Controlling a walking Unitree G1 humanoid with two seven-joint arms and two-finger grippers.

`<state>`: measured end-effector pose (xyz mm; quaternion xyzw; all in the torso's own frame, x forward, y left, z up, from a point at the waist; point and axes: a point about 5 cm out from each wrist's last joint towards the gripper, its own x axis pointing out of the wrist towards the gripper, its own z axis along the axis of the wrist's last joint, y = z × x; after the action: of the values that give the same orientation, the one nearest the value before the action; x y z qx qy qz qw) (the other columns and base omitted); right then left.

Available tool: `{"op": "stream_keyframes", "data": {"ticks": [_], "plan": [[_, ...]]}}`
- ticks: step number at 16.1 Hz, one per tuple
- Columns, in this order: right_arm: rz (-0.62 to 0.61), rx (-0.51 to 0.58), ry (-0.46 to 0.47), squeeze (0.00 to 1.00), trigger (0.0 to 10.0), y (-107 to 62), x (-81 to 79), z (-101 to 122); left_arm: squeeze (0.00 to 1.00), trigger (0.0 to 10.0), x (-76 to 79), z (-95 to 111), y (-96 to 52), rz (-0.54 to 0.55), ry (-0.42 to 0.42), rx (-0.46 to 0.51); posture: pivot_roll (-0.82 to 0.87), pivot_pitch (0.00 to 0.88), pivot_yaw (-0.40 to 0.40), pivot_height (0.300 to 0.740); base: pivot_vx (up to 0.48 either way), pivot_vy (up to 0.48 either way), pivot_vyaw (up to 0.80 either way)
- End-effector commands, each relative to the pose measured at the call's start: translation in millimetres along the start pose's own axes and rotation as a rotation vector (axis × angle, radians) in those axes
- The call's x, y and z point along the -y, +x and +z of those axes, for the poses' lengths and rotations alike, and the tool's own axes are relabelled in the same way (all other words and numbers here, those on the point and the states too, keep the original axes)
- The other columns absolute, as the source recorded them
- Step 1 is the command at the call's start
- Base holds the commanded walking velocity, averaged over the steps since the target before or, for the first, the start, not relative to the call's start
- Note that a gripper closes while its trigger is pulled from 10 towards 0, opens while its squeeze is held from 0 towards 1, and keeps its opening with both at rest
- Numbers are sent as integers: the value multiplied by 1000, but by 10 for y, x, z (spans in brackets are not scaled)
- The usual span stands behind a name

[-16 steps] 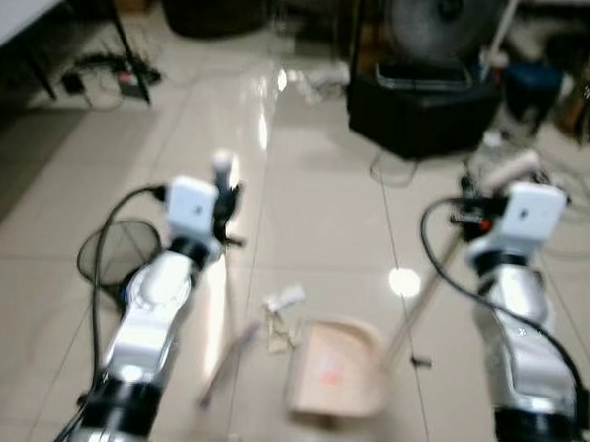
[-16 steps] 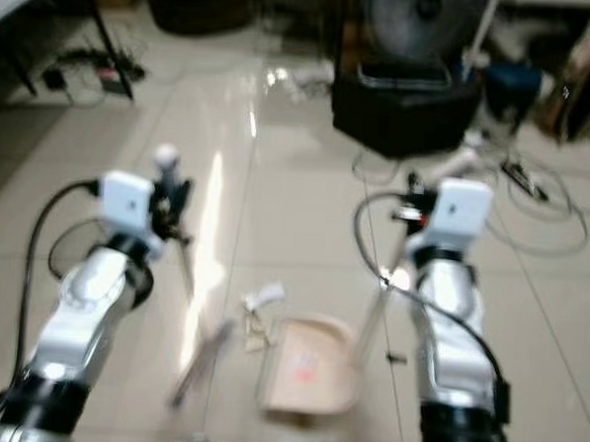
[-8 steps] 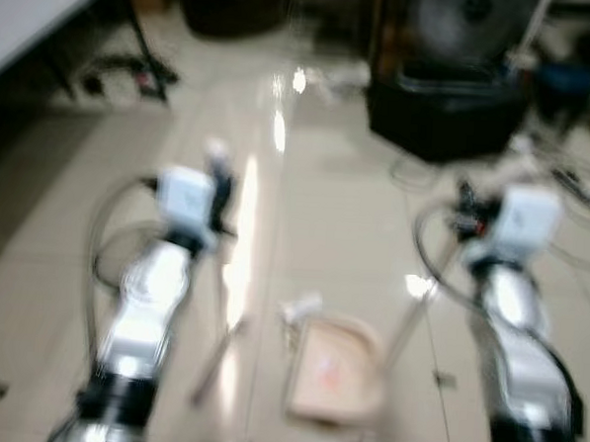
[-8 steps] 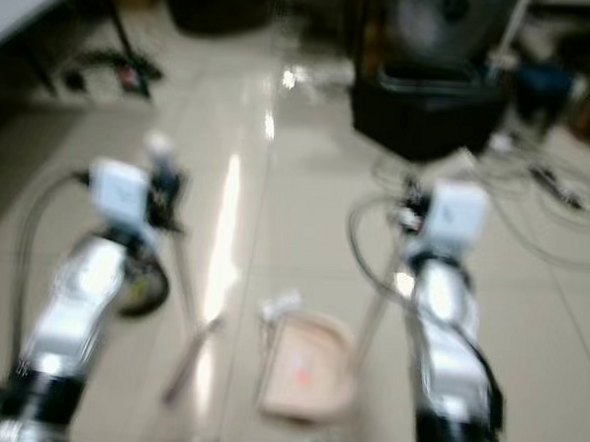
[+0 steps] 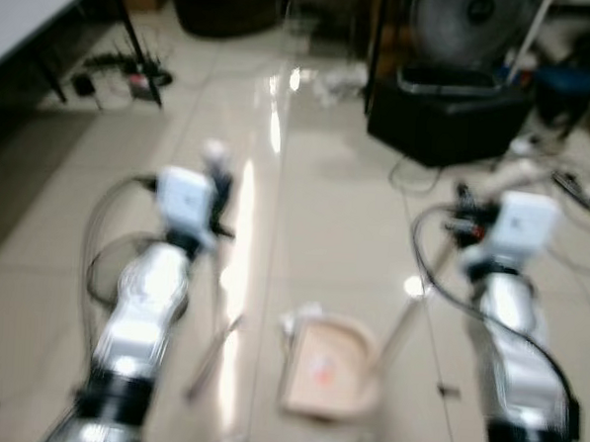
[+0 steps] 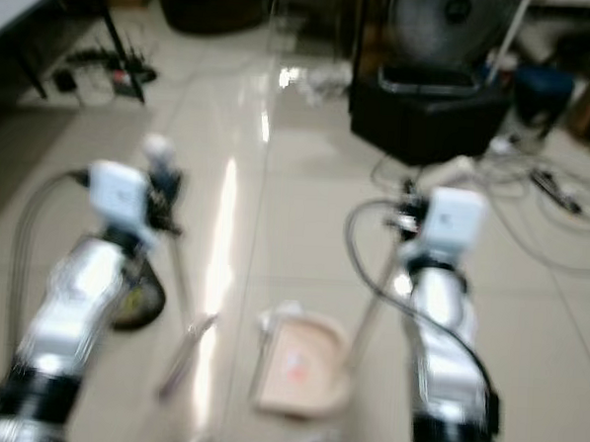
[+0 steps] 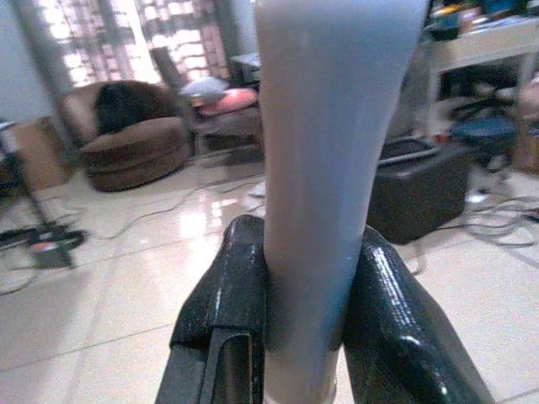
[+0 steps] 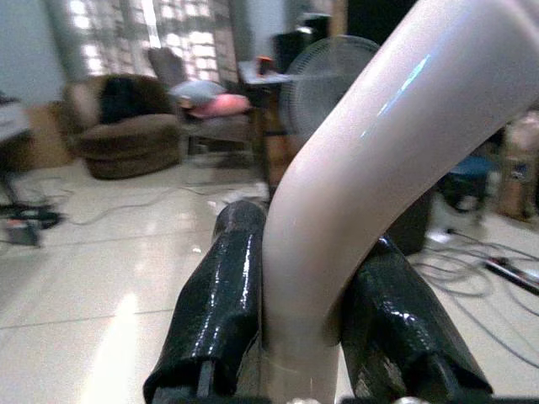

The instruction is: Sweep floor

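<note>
Since a second ago the litter has closed on the dustpan [image 5: 329, 366] lip, with the left claw [image 7: 307, 278] clamped on the broom handle [image 7: 324, 168] and the right claw [image 8: 295, 295] on the dustpan handle [image 8: 354, 168], though a hasty stroke could flick scraps past the pan.

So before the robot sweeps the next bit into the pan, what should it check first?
1. Left gripper clamped on the broom handle: ok.
2. Right gripper clamped on the dustpan handle: ok.
3. Dustpan resting on the floor tiles between the arms: ok.
4. Crumpled white scrap at the pan's edge, not inside it yet: not ok.
5. Broom head touching the floor: cannot tell, the head views are blurred.
6. Cables on the floor ahead to the right, apart from the pan: ok.
</note>
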<state>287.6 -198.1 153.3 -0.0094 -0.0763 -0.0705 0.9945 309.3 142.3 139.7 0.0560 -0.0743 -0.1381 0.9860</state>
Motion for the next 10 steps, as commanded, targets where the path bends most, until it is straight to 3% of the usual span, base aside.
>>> {"op": "stream_keyframes", "data": {"ticks": [1, 3, 10], "plan": [[16, 64, -2, 0, 10000, 29, -63, 133, 0, 10000, -76, 86, 20, 14, 20, 39, 31, 68, 49, 740, 349, 0, 0], [27, 53, 4, 0, 10000, 22, -86, 97, 0, 10000, -65, 101, 42, 10, 10, 41, 45, 63, 32, 740, 328, 0, 0], [14, 34, -15, 0, 10000, 38, -53, 73, 0, 10000, -56, 103, 92, 10, 0, 28, 44, 74, 30, 740, 0, 0, 0]]}}
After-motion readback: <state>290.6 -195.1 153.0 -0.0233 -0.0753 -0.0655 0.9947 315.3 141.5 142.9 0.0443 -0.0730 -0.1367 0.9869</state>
